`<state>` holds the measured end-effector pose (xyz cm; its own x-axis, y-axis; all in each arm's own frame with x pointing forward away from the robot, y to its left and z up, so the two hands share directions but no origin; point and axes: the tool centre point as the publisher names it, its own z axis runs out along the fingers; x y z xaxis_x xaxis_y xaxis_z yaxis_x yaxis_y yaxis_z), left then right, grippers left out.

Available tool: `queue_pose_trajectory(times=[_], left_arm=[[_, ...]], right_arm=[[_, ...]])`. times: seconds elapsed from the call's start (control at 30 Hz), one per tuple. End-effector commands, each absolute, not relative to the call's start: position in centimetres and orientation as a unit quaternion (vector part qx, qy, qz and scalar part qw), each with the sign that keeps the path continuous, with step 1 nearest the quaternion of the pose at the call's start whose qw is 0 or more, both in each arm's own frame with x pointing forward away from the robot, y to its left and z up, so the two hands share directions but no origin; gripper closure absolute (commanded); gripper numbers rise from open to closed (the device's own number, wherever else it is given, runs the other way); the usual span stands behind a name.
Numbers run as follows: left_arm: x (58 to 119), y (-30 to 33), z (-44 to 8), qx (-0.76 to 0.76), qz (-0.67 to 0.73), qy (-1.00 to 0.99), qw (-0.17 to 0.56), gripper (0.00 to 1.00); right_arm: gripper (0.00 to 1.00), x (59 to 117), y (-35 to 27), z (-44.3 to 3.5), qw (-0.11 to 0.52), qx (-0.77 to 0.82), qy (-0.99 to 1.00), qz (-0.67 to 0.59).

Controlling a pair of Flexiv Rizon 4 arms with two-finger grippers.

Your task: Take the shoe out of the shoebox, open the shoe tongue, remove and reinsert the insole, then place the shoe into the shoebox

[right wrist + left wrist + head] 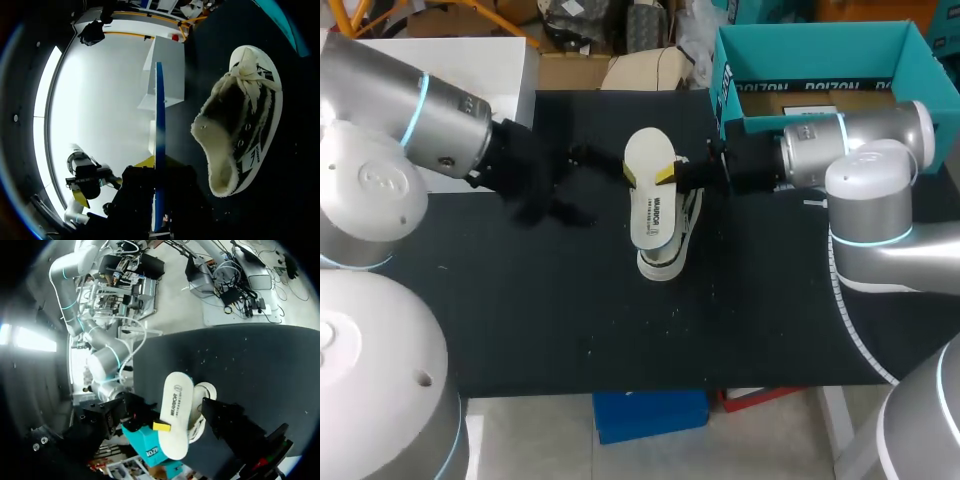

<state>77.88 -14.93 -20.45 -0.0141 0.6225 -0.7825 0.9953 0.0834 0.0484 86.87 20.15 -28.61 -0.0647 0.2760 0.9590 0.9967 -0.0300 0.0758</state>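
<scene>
The flat white insole [650, 195] hangs over the middle of the black table [520, 300], hiding most of the shoe [668, 252] standing beneath it. The right gripper [648, 176] pinches the insole through its thickness. The left gripper [582, 185] is a dark blur beside it, fingers spread around nothing. The right wrist view shows the shoe's fleecy cream lining, black upper and white laces, while the open teal cardboard shoebox [810, 50] sits at the table's far right.

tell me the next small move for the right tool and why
Likely hold the insole still for the left gripper to grasp: the right tool grips it over the shoe, fully out, and the left gripper is open beside it.
</scene>
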Motion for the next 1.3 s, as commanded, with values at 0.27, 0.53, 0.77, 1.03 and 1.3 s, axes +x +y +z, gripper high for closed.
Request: queue_pose_trajectory(times=[0.27,0.53,0.77,1.03,1.3], left_arm=[[79.1,-18.1,-19.8,0.687,0.032,0.726,0.014,0.0],[78.6,-19.4,-19.1,0.7,0.023,0.713,0.011,0.0],[78.1,-19.3,-18.9,0.702,0.012,0.712,0.018,0.0],[77.8,-18.9,-18.7,0.688,-0.003,0.723,0.053,0.0],[77.6,-18.8,-18.8,0.687,-0.026,0.72,0.091,0.0]], right_arm=[[1.0,86.9,20.3,-28.7,0.397,-0.557,-0.571,-0.454],[1.0,86.9,20.3,-28.7,0.397,-0.557,-0.571,-0.454],[1.0,86.9,20.3,-28.7,0.397,-0.557,-0.571,-0.454],[1.0,86.9,20.3,-28.7,0.397,-0.557,-0.571,-0.454],[1.0,86.9,20.3,-28.7,0.397,-0.557,-0.571,-0.454]])
